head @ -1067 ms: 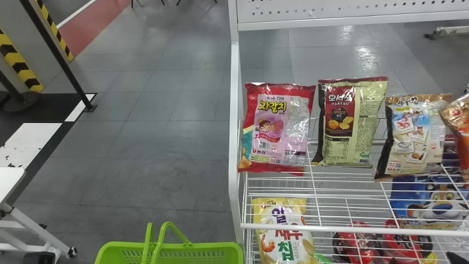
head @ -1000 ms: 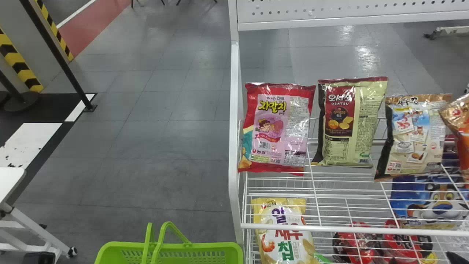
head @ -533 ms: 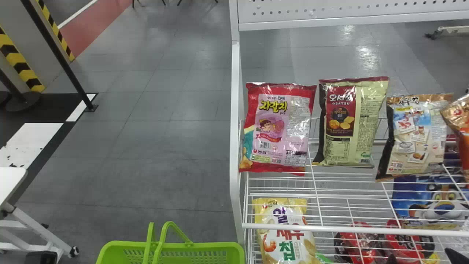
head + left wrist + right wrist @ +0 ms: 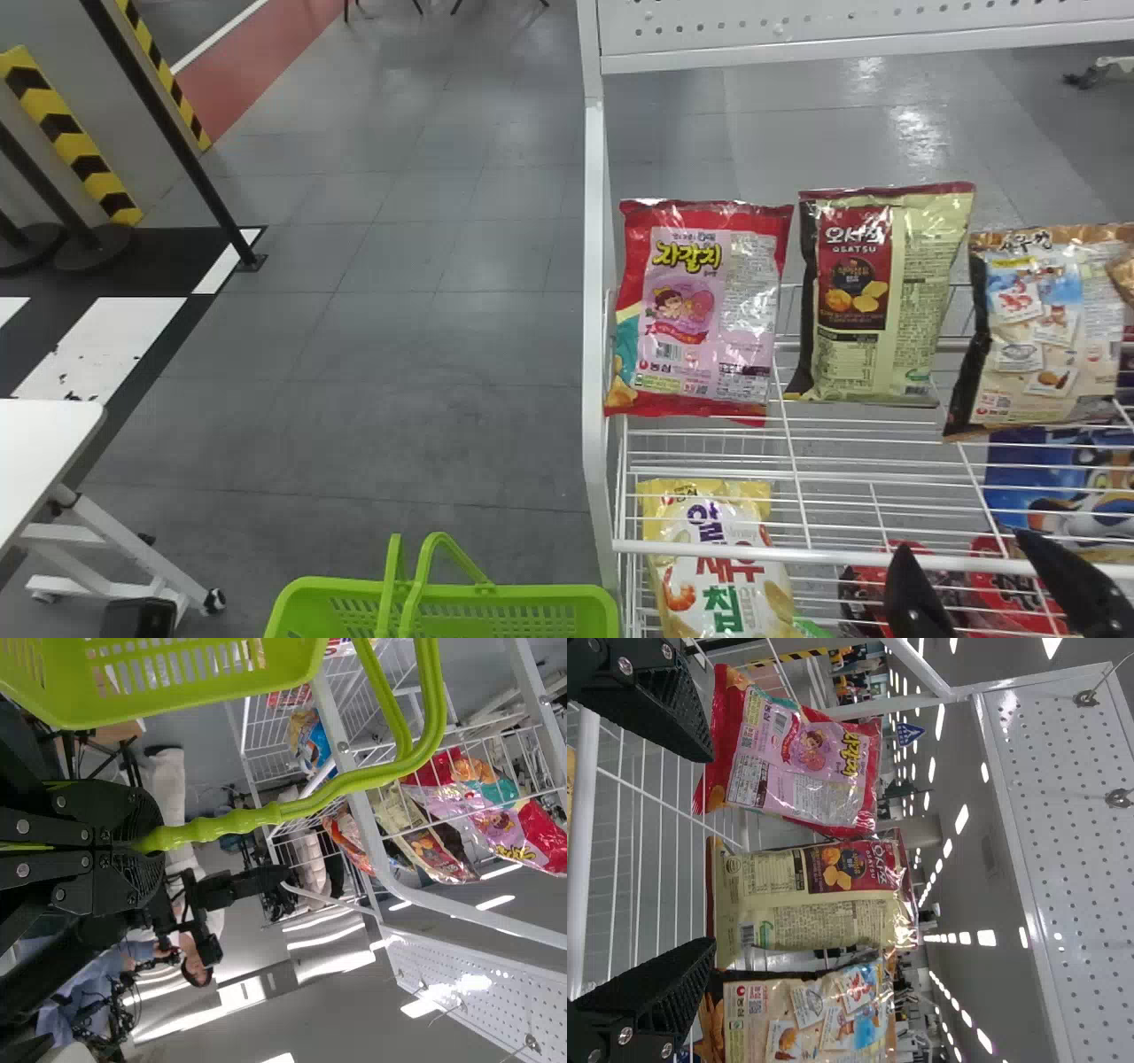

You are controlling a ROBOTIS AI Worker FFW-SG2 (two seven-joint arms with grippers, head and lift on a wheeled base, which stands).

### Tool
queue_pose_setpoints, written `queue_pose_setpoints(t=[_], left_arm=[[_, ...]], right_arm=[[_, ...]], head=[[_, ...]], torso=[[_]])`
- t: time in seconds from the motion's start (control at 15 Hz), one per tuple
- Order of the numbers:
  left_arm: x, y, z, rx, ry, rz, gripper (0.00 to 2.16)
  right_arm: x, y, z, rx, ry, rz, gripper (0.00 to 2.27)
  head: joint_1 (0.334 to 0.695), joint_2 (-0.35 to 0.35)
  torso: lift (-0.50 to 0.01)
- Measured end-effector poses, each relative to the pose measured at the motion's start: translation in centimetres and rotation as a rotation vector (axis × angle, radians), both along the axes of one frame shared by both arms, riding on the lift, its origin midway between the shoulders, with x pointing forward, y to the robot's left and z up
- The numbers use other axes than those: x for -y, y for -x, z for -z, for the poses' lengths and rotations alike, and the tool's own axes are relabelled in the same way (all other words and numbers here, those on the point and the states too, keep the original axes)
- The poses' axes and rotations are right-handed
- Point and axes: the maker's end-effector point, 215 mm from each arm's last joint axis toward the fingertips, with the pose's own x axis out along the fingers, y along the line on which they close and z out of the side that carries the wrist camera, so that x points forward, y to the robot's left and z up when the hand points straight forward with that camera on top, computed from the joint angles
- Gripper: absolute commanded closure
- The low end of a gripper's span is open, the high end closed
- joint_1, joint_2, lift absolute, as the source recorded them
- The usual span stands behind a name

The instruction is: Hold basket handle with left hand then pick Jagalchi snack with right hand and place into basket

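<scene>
The red and pink Jagalchi snack stands at the left end of the upper wire shelf, beside the side post. My right gripper is low at the right in the head view, in front of the shelf's front rail. In the right wrist view my right gripper is wide apart and empty, with the Jagalchi bag beyond it. My left gripper is shut on the green basket handle in the left wrist view. The green basket hangs left of the shelf at the bottom of the head view.
An olive and maroon bag stands just right of the Jagalchi snack, and a beige bag further right. A yellow chip bag sits on the lower level. White shelf post separates basket and shelf; a white table is at left.
My right gripper has risen further into the head view from the bottom right. The whole head view has shifted, with shelf, bags and basket now slightly further right in it.
</scene>
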Motion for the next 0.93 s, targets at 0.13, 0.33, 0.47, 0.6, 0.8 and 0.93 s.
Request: queue_pose_setpoints(t=[0.13,0.33,0.47,0.6,0.8,0.93], left_arm=[[0.0,0.1,0.0,0.0,-0.002,0.002,2.15],[0.0,0.1,-0.1,0.0,-0.005,0.006,2.15],[-0.2,0.1,-0.3,0.002,-0.008,0.011,2.15],[-0.4,0.0,-0.5,0.004,-0.01,0.014,2.15],[-0.7,0.0,-0.7,0.006,-0.013,0.02,2.15],[-0.8,0.0,-0.8,0.006,-0.014,0.023,2.15]], right_arm=[[-1.6,-2.0,-0.5,-0.014,-0.017,-0.014,0.07],[-4.0,-4.8,-1.3,-0.03,-0.028,-0.034,0.07],[-5.5,-6.6,-1.9,-0.036,-0.022,-0.044,0.07],[-6.8,-8.4,-3.0,-0.029,-0.014,-0.047,0.07],[-8.4,-10.9,-4.2,-0.028,-0.006,-0.057,0.07],[-9.3,-12.3,-4.5,-0.037,0.002,-0.061,0.07]], head=[[0.695,0.232],[0.695,0.259],[0.695,0.285],[0.695,0.298],[0.695,0.316],[0.695,0.326]], torso=[[-0.009],[-0.009],[-0.009],[-0.009],[-0.009],[-0.009]])
